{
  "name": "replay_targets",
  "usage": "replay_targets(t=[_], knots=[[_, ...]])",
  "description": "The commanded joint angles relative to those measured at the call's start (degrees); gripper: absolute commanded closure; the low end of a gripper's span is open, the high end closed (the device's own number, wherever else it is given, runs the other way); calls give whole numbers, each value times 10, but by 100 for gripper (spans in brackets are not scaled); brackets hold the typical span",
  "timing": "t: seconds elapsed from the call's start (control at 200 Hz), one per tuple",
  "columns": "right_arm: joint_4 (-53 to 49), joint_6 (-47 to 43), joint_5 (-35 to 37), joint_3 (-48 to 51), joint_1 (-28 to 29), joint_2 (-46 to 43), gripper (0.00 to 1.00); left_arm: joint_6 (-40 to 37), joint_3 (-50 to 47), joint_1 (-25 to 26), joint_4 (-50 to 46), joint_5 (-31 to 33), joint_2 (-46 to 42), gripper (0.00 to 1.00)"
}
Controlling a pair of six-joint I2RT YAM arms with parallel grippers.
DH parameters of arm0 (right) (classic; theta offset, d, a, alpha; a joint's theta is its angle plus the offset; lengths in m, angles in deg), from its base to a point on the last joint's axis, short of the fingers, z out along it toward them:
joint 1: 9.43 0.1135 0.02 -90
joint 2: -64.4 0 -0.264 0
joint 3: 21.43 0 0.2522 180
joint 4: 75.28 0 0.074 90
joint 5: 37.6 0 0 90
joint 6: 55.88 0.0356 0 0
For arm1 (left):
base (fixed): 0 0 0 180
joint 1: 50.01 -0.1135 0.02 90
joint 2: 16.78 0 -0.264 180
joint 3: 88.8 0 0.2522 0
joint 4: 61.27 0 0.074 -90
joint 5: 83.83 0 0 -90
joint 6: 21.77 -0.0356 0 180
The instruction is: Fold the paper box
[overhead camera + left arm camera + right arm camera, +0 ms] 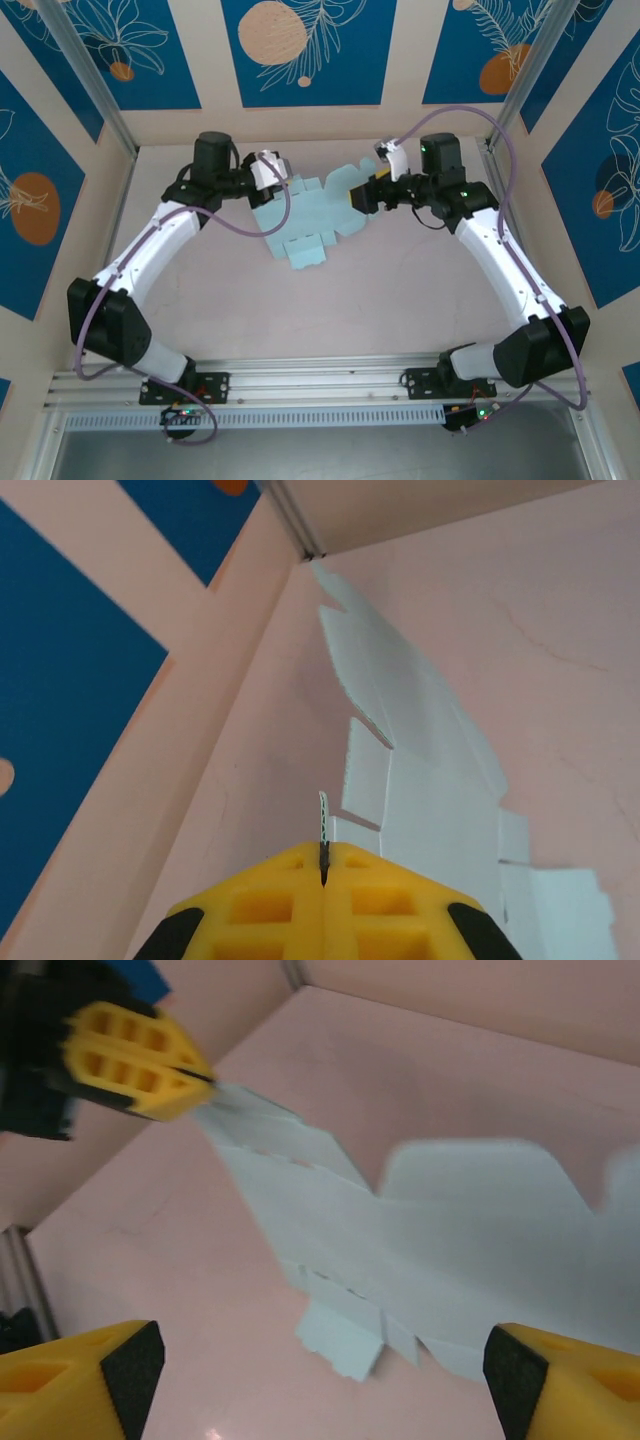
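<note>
Status: paper box (305, 225) is a flat die-cut sheet, unfolded, above the far-middle of the counter (400, 300), btwn the two arms. The left claw (323, 865) is clamped on a thin tab at the sheet's left end; the left wrist view shows card edge-on in the seam btwn the closed pads. In the right wrist view that end of the paper box (440, 1230) appears lifted toward the left claw (200, 1078), w/ the small flaps at the near edge hanging above the counter. The right claw (320, 1365) has its jaws wide apart and holds nothing. Its pads flank the sheet's right-hand portion, w/ card ahead of and slightly below the gap. Contact w/ the card can't be told. Key relation: the sheet's long axis runs approx. along the line from left claw to right claw (357, 197), so the card lies straight ahead of the right claw, not off to one side. The right arm is the nearer free arm to the unheld end. Judgement: task is at an early stage, no crease formed. Next move likely needs the right claw to advance along that axis and take or press a panel, w/ the left claw as anchor. Risk: thin card may buckle or pull from the tab if pushed endwise.
</note>
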Motion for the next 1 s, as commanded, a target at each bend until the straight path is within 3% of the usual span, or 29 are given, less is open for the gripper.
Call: replay_targets(t=[0.0, 0.2, 0.345, 0.85, 0.995], knots=[[-19, -58, -51, -56, 37, 40, 20, -48, 49, 2, -82, -89, 21, 100], [-31, -101, -37, -121, 84, 93, 27, -59, 100, 5, -117, -143, 40, 100], [-41, -123, 14, -146, 101, 125, 33, -68, 127, 9, -142, -165, 56, 100], [-39, -141, 27, -148, 92, 194, 34, -67, 130, 10, -135, -189, 61, 100], [-26, -130, -13, -131, 71, 203, 35, -67, 130, 10, -132, -189, 63, 100]])
